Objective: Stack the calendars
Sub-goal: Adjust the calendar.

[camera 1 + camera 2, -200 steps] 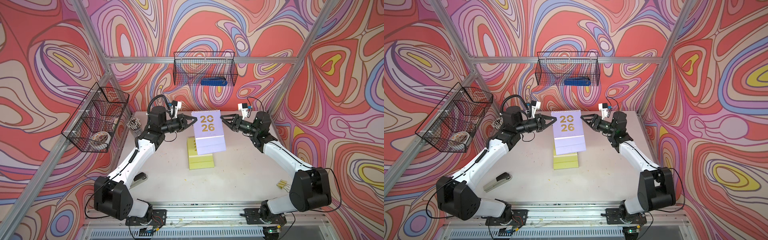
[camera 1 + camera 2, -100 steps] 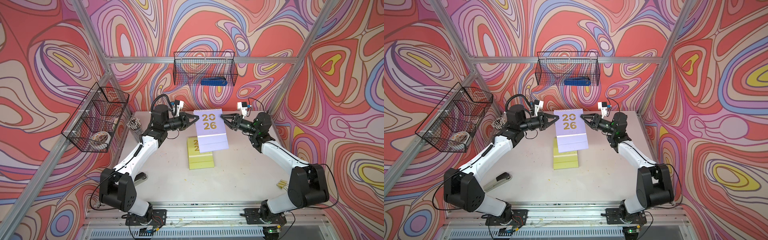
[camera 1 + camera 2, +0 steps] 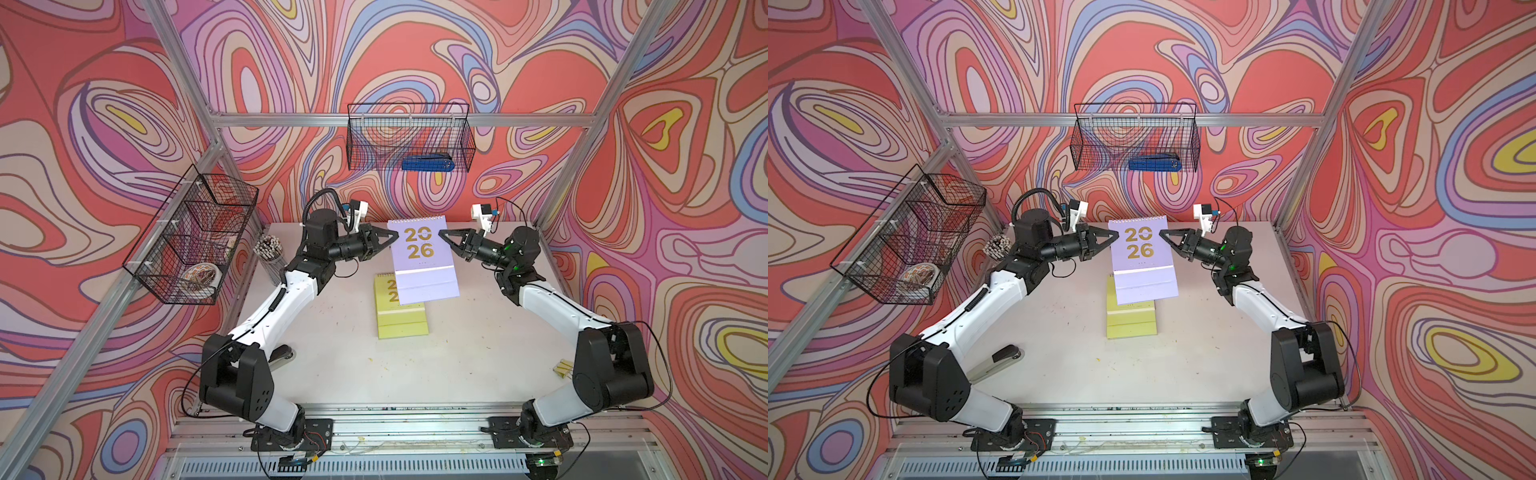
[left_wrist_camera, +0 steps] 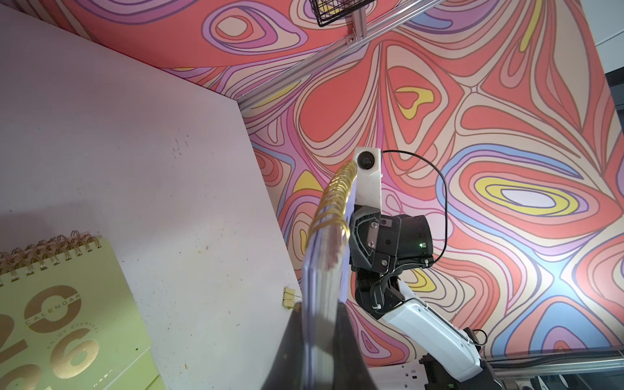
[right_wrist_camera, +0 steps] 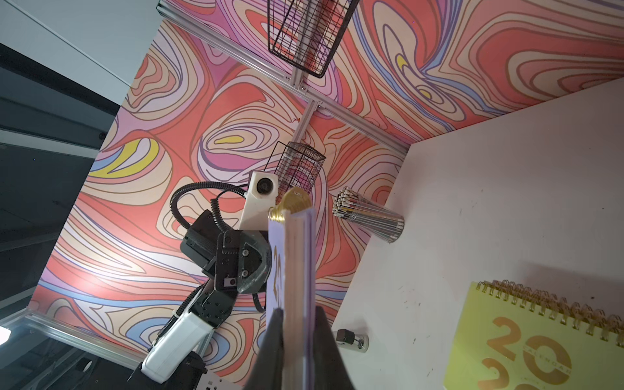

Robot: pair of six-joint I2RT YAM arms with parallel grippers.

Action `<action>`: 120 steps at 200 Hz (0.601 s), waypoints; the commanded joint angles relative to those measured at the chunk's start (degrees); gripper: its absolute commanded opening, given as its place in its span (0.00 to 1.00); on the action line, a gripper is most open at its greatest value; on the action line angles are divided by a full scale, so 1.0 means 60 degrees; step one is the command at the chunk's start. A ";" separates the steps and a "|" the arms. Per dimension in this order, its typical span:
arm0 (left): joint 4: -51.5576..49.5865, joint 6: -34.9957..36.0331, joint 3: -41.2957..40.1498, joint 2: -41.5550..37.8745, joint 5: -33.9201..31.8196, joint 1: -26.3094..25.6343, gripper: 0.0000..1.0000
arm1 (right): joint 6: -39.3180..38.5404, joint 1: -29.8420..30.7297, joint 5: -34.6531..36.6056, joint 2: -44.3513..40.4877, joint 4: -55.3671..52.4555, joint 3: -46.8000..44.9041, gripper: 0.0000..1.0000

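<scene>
Lilac calendar (image 3: 422, 266) is airborne over the green stack (image 3: 401, 322), mid-tabletop toward the back edge. Left gripper (image 3: 392, 237) and right gripper (image 3: 444, 235) both clench its side edges near the spiral.

Judged: light, stiff card, loose pages may shift, so edge grips suit.

Back basket (image 3: 374, 137): blue item (image 3: 427, 163). Side basket (image 3: 195, 232): contents unclear.

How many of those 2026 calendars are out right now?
2 show: a lilac calendar held up in the air, and a yellow-green calendar flat on the table below it. More may lie hidden underneath.

Matt card: lilac rectangular paper calendar (image 3: 424, 270), yellow-green rectangular paper calendar (image 3: 402, 323); numerals (image 3: 419, 245) glossy gold foil; spirals (image 4: 332, 199) shiny metal wire.
</scene>
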 commanded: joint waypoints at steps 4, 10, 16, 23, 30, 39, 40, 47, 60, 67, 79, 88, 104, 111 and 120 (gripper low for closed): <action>-0.1143 0.0854 0.0276 -0.0173 -0.0687 0.0044 0.33 | -0.0288 0.0052 0.0399 -0.0185 0.0062 -0.0402 0.00; -0.1387 0.1011 0.0221 -0.0232 -0.0831 0.0077 0.38 | -0.0328 0.0053 0.0449 -0.0229 0.0044 -0.0488 0.00; -0.1583 0.1172 0.0154 -0.0290 -0.0980 0.0113 0.40 | -0.0342 0.0052 0.0517 -0.0273 0.0007 -0.0567 0.00; -0.1808 0.1309 0.0034 -0.0389 -0.1181 0.0161 0.44 | -0.0368 0.0050 0.0579 -0.0322 0.0011 -0.0685 0.00; -0.1988 0.1413 -0.0094 -0.0498 -0.1379 0.0194 0.47 | -0.0388 0.0045 0.0633 -0.0354 0.0020 -0.0803 0.00; -0.2145 0.1495 -0.0287 -0.0606 -0.1589 0.0269 0.50 | -0.0403 0.0039 0.0731 -0.0406 0.0050 -0.0975 0.00; -0.2160 0.1502 -0.0304 -0.0621 -0.1597 0.0278 0.50 | -0.0403 0.0038 0.0734 -0.0421 0.0049 -0.1003 0.00; -0.2248 0.1558 -0.0452 -0.0723 -0.1715 0.0321 0.51 | -0.0403 0.0044 0.0787 -0.0462 0.0086 -0.1132 0.00; -0.2405 0.1578 -0.0778 -0.0922 -0.1966 0.0428 0.54 | -0.0432 0.0037 0.0855 -0.0520 0.0099 -0.1346 0.00; -0.2484 0.1630 -0.0952 -0.1031 -0.2062 0.0471 0.56 | -0.0447 0.0041 0.0904 -0.0552 0.0140 -0.1473 0.00; -0.2761 0.1737 -0.1185 -0.1193 -0.2385 0.0506 0.56 | -0.0460 0.0037 0.0970 -0.0612 0.0207 -0.1663 0.00; -0.3025 0.1853 -0.1304 -0.1275 -0.2627 0.0511 0.57 | -0.0527 0.0037 0.1010 -0.0665 0.0157 -0.1773 0.00; -0.3272 0.1922 -0.1548 -0.1378 -0.2862 0.0506 0.57 | -0.0626 0.0122 0.1239 -0.0776 0.0107 -0.2083 0.00; -0.3266 0.1870 -0.1728 -0.1422 -0.2926 0.0513 0.57 | -0.0736 0.0209 0.1366 -0.0811 0.0088 -0.2216 0.00; -0.3178 0.1761 -0.1985 -0.1476 -0.2985 0.0508 0.57 | -0.0946 0.0379 0.1527 -0.0846 -0.0100 -0.2299 0.00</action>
